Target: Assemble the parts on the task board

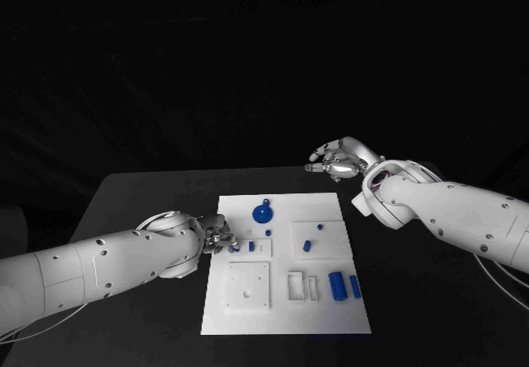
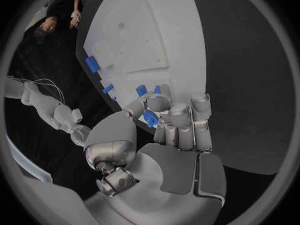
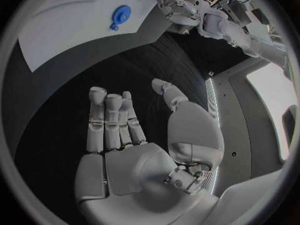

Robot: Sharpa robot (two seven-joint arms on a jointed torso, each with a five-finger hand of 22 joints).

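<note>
Nearest, two blue bars (image 1: 345,286) lying flat near the task board's (image 1: 287,321) right edge. Farther in, left hand (image 1: 215,233) at the board's left edge, pinching a small blue part (image 2: 150,118). Beyond the far edge, right hand (image 1: 339,162) raised, fingers apart, holding nothing.

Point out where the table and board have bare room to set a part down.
Bare table lies beyond the left hand, and more lies between the board's right edge and the right arm. The board's near strip is free too. Its middle is crowded with blue parts, and the left hand holds one at the left edge.
</note>
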